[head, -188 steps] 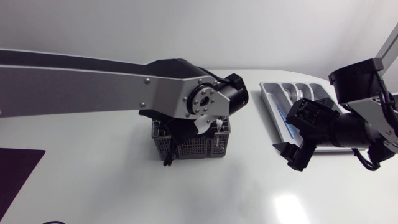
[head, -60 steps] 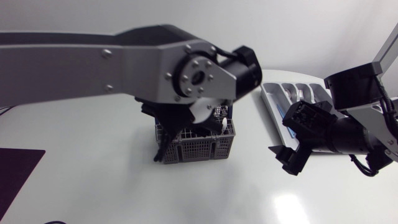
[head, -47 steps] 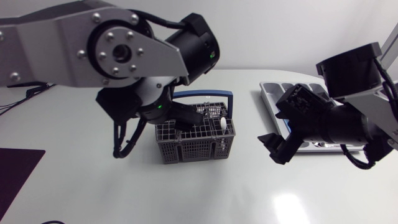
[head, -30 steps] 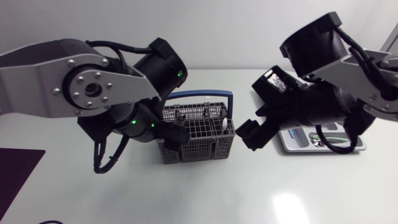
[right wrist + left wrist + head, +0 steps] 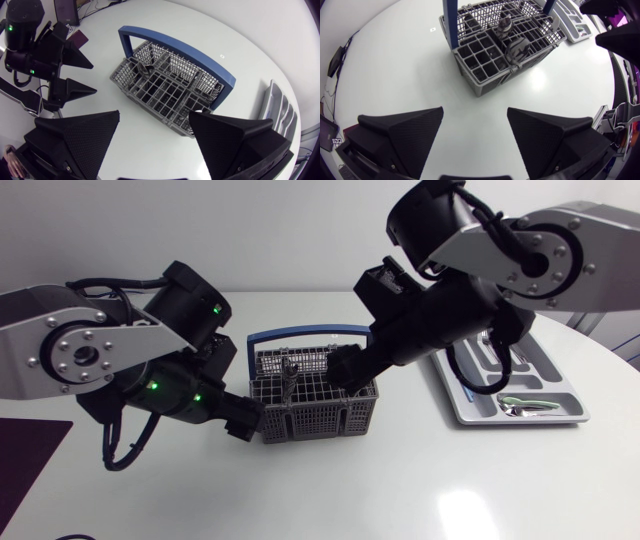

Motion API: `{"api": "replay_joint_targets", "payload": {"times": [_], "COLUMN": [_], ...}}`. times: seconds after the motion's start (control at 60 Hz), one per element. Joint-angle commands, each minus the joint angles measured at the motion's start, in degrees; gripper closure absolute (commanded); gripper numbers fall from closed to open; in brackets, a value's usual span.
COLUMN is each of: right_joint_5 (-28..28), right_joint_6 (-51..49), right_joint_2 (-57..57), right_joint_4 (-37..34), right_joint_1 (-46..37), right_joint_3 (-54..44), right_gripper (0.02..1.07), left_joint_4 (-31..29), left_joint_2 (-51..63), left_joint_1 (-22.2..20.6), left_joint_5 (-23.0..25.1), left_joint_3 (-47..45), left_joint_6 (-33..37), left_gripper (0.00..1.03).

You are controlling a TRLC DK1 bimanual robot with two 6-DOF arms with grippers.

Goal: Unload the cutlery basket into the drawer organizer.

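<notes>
The cutlery basket (image 5: 318, 402) sits at the middle of the table, a grey grid of cells under a blue hoop handle (image 5: 310, 334). The drawer organizer (image 5: 456, 396) lies apart from it on my right, with a few pieces already in its slots. A metal utensil (image 5: 505, 25) stands upright in one cell, its end poking above the rim.

I expect the pieces to be light, stiff and slick, so a shallow pinch could let one twist or slip. I would take hold across the end that stands above the rim, well below its tip, and lift straight up so it does not snag the grid. The basket looks like thin plastic, light enough to tip or slide if something catches.

My right gripper (image 5: 154, 113) hangs over the basket, pointed down at it, fingers spread wide and holding nothing. Its arm reaches in past the organizer. My left gripper (image 5: 475, 109) is low over the table just beside the basket, pointed mostly down at the bare tabletop, likewise wide open and empty, with the arm folded back behind it.
</notes>
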Motion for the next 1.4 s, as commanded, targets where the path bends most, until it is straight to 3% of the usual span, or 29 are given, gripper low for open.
{"api": "replay_joint_targets", "payload": {"times": [0.0, 0.15, 0.267, 0.417, 0.65, 0.783, 1.117, 1.383], "right_joint_5": [-1.7, -3.0, -7.6, -10.7, -10.3, -10.1, -8.6, -8.1], "right_joint_6": [4.5, 9.2, 17.1, 17.9, 20.0, 24.8, 30.9, 32.3], "right_joint_2": [2.9, 7.2, 8.7, 11.5, 15.8, 17.2, 20.0, 20.9], "right_joint_4": [-2.9, -4.2, -4.6, -3.5, -1.6, -0.3, 5.2, 7.0], "right_joint_1": [-0.1, 0.0, 0.0, 0.7, 2.4, 3.4, 4.5, 4.8], "right_joint_3": [3.0, 4.1, 4.2, 5.5, 8.3, 8.4, 9.7, 9.8], "right_gripper": [0.07, 0.07, 0.07, 0.07, 0.09, 0.09, 0.32, 0.63], "left_joint_4": [0.7, 1.8, 3.1, 4.8, 7.0, 9.2, 13.5, 14.7], "left_joint_2": [-0.7, -0.6, -0.7, -0.8, -0.9, -1.3, -2.3, -3.7], "left_joint_1": [1.6, 2.9, 3.4, 4.6, 7.3, 7.7, 7.7, 7.8], "left_joint_5": [1.3, 3.3, 3.6, 4.8, 9.7, 10.1, 11.0, 11.3], "left_joint_3": [-2.0, -3.0, -4.1, -5.5, -7.4, -8.7, -11.5, -12.9], "left_joint_6": [3.1, 4.0, 4.8, 6.3, 8.4, 8.4, 8.3, 8.2], "left_gripper": [0.14, 0.14, 0.14, 0.14, 0.14, 0.14, 0.14, 0.14]}}
